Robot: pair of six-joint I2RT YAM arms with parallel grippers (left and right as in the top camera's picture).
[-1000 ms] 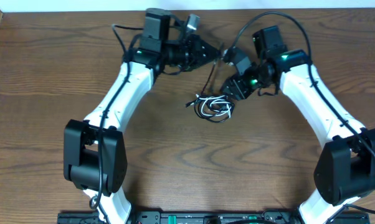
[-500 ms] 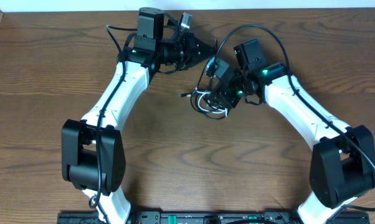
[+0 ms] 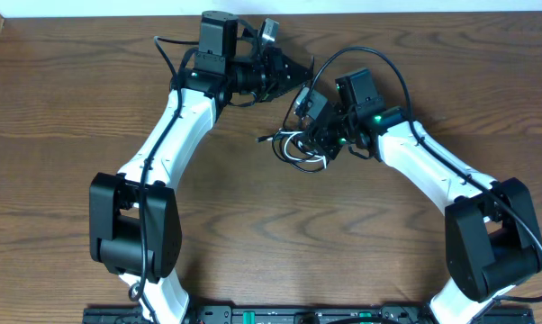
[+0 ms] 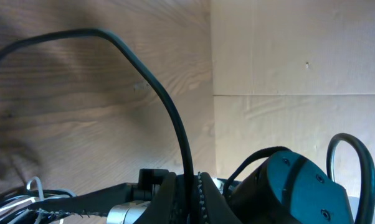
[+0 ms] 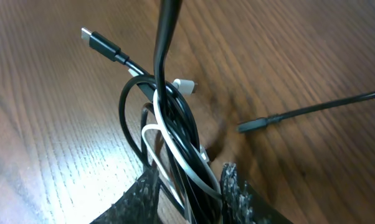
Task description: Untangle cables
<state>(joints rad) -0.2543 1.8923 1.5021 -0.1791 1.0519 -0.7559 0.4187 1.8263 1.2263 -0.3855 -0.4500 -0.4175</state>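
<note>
Between the fingers of the right gripper (image 5: 190, 177) the coil (image 5: 175, 124) of white cable (image 5: 151, 134) and black cable (image 5: 165, 37) is grasped, low over the table (image 5: 44, 137). Up beyond it, the left gripper (image 4: 186, 186) is clenched on the black cable's strand.

Quick look from my end. On the overhead feed the left arm (image 3: 176, 135) rises from its base at 7 o'clock toward 12. Its wrist then folds over, so the left gripper (image 3: 300, 79) points at roughly 4 o'clock, jaws pinched tight on the black cable (image 4: 169, 118). The right arm (image 3: 433, 166) comes off its base at 5 o'clock and leans in toward 10. The right gripper (image 3: 312, 137) is tipped downward, its fingers (image 5: 234, 190) apart either side of the cable coil (image 5: 175, 137). I can't tell if they're actually squeezing.
</note>
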